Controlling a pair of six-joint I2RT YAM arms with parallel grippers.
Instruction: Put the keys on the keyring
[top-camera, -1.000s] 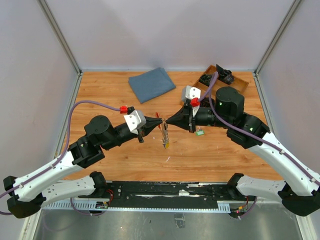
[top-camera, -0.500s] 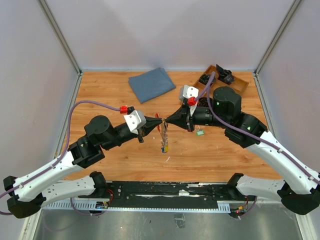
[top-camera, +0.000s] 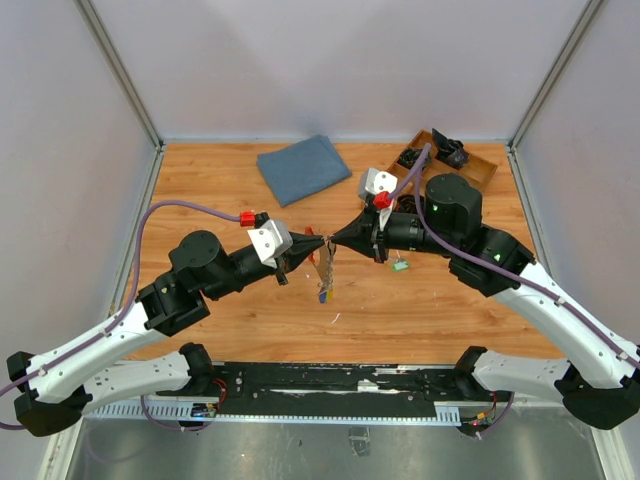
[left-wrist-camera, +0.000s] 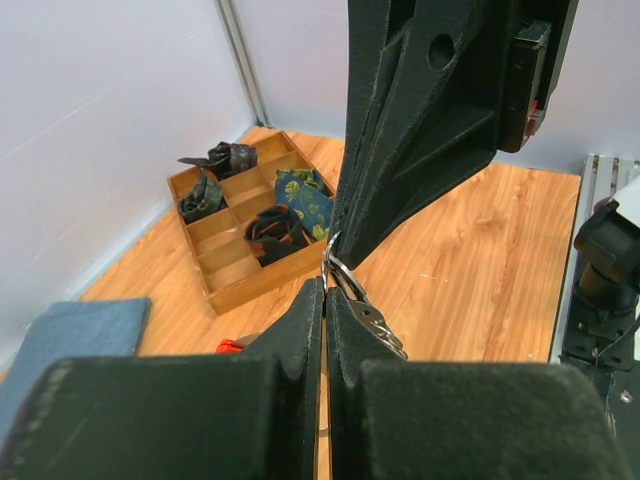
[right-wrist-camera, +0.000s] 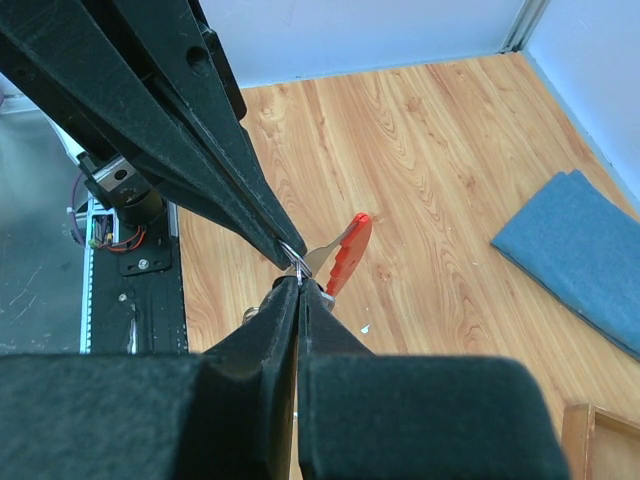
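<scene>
Both arms meet tip to tip over the middle of the wooden table (top-camera: 430, 320). The left gripper (top-camera: 320, 243) has its jaws pressed flat together, and the right gripper (top-camera: 335, 240) is closed just as tightly. In both wrist views a thin silver ring (right-wrist-camera: 295, 258) sits exactly where the two pairs of black fingertips touch. Which pair actually pinches it cannot be told.

The keys (top-camera: 325, 272) hang from that meeting point as a small silver-grey bunch, clear of the table. They slant down toward the near edge, with a speck of yellow and blue at the lowest end. From the left wrist their notched metal blades show just past the closed fingers, beside the ring.

A piece on the keyring (right-wrist-camera: 348, 253) appears from the right wrist as a bright red, slightly curved strip just beyond the fingertips. It joins a short silver piece that leads to the ring.

At the far side of the table lies a folded blue cloth (top-camera: 303, 168). In the far right corner stands a wooden compartment tray (left-wrist-camera: 262, 283) holding dark folded fabric pieces (left-wrist-camera: 272, 228).
</scene>
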